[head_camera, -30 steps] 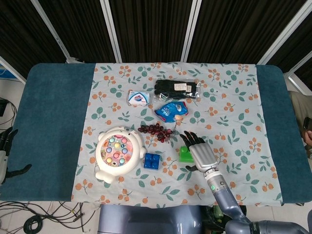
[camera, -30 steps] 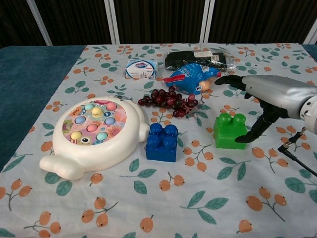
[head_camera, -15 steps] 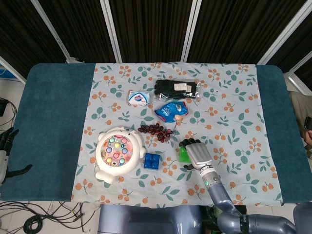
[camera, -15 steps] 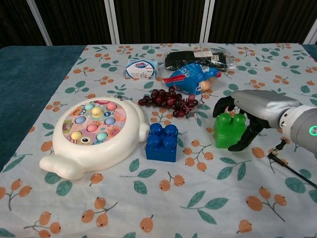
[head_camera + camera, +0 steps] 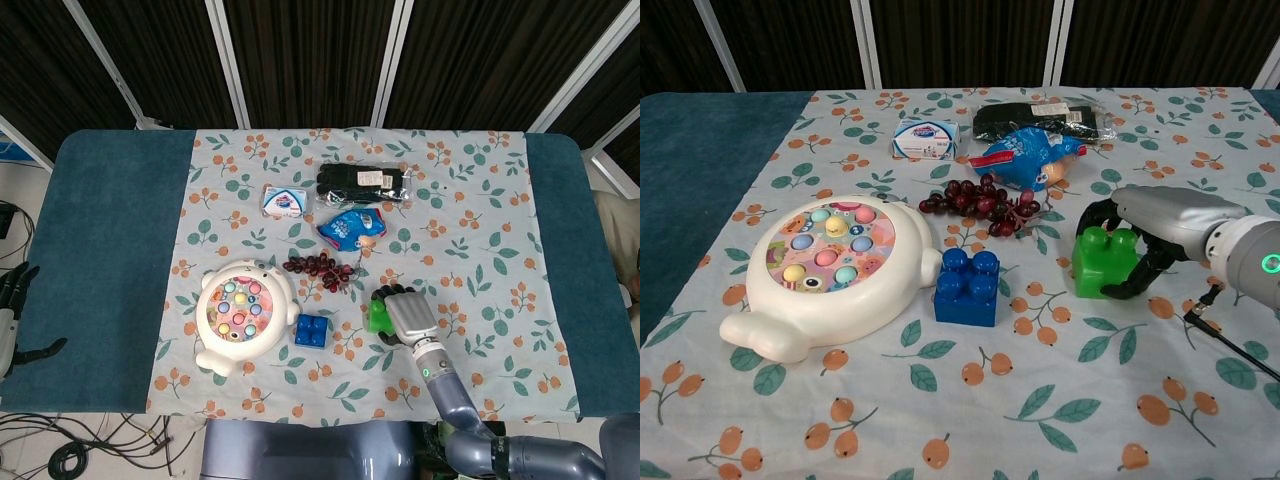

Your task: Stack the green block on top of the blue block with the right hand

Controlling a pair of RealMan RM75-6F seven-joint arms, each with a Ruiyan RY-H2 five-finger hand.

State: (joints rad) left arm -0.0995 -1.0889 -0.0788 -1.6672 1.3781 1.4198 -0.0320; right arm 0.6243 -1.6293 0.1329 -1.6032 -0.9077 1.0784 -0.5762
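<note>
The green block (image 5: 1102, 262) (image 5: 378, 316) stands on the floral cloth to the right of the blue block (image 5: 968, 286) (image 5: 311, 331), a short gap between them. My right hand (image 5: 1155, 225) (image 5: 407, 316) grips the green block, fingers curled over its far side and the thumb against its near right side. The block still rests on the cloth. My left hand (image 5: 12, 305) hangs off the table's left edge, fingers apart and holding nothing.
A white fishing-game toy (image 5: 825, 272) lies left of the blue block. Grapes (image 5: 980, 204), a blue snack bag (image 5: 1025, 157), a small white packet (image 5: 926, 138) and a black bundle (image 5: 1040, 120) sit behind the blocks. A thin black cable (image 5: 1230, 340) trails by my right wrist.
My right hand has come down from an open pose beside the green block and its fingers have wrapped around the block. The block has barely shifted.
</note>
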